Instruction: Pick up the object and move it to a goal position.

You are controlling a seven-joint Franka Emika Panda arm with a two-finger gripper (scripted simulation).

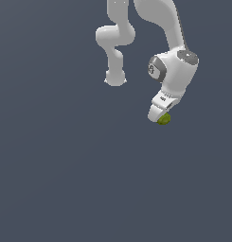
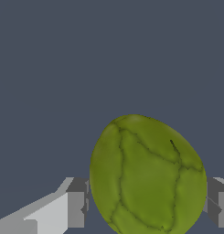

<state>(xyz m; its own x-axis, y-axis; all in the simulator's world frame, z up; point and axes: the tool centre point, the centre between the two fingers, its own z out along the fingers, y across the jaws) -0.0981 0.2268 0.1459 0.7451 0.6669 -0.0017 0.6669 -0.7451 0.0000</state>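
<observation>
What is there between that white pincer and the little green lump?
Nothing visible. The green lump already sits between the fingers of the pincer, which appear to press its sides. Only plain grey floor surrounds them; no goal marker shows.

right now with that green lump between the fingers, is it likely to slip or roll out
The green lump looks rounded and egg-like, so it would probably roll if let go. Its creased, uneven skin may give the fingers some bite, though each likely touches only a small patch of the curve. It is small beside the gripper, so probably light.
</observation>
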